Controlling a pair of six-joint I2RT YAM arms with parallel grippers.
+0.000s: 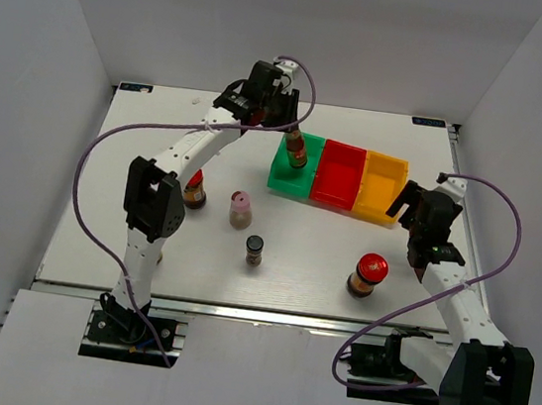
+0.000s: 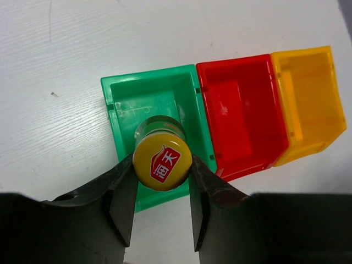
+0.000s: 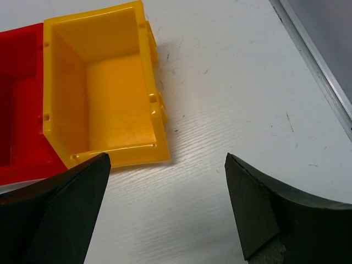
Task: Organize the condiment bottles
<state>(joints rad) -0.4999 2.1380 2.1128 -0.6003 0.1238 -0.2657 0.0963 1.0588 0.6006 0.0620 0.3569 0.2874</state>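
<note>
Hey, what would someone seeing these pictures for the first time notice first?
Probably the bright row toward the far right of the white table: a green plastic bin, a red plastic bin and an orange plastic bin, side by side. Next, the left gripper clamped on a slim dark yellow-capped bottle, upright at the green plastic bin. The right gripper hangs open beside the orange plastic bin.

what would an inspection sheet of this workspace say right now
surface: white table, no spills seen
job's things: bottle held in or over green bin, unclear which; pink jar, black jar, red-lidded jar upright on table; fifth jar beside left arm
clutter: nothing seen
hands: left hand shut on bottle; right hand open, near yellow bin
cables: purple left cable and right cable loop wide off the arms
surroundings: white walls; red bin and yellow bin empty
</note>
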